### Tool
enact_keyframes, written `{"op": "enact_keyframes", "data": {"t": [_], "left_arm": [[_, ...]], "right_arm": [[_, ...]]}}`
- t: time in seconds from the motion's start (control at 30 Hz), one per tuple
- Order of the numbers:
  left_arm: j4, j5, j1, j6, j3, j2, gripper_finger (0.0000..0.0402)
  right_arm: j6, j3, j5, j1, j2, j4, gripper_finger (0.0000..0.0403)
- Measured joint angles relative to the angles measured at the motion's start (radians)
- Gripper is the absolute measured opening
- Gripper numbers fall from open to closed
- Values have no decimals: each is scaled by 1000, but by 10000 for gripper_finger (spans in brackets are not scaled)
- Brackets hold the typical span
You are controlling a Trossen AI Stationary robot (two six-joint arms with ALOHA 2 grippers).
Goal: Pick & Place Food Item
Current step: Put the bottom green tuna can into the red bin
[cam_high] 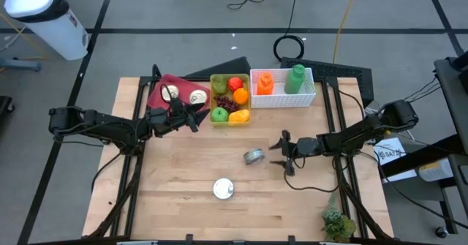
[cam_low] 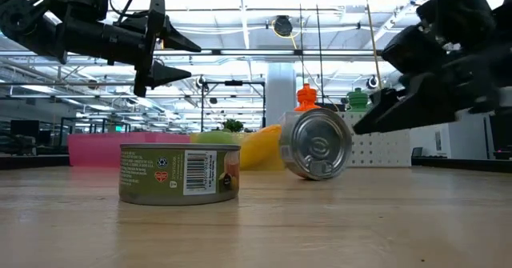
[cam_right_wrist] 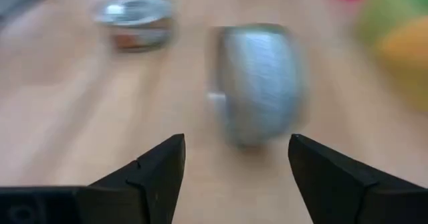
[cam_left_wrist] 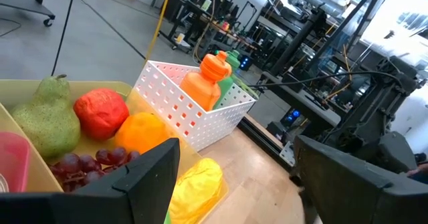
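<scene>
1. Shiny round tin (cam_high: 254, 156) lies on its side on the wooden table (cam_high: 183, 208), just beside the right gripper (cam_high: 285, 153), jaws parted, empty.
2. Yellow bin (cam_high: 228, 121) holds fruit (pear, grapes); left gripper (cam_high: 196, 113) open beside it.

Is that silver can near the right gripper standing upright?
No. In the low view the silver can lies on its side on the table, its round end facing the camera.

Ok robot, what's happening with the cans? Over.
Right pincer open, empty, beside tipped can. Left pincer open beside fruit tray. Upright can untouched. Nothing blocking.
</scene>
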Motion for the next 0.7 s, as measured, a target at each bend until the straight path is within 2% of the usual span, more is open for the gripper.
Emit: {"op": "enact_keyframes", "data": {"t": [0.1,0.2,0.4,0.5,0.7], "left_arm": [[0,0,0,0,0,0,301],[0,0,0,0,0,0,301],[0,0,0,0,0,0,301],[0,0,0,0,0,0,301],[-2,0,0,0,0,0,301]], "right_arm": [[-3,0,141,-2,2,21,252],[1,0,175,-2,33,80,258],[-106,30,117,-2,161,223,271],[-128,84,102,-15,239,231,271],[-132,172,-25,-51,358,230,270]]}}
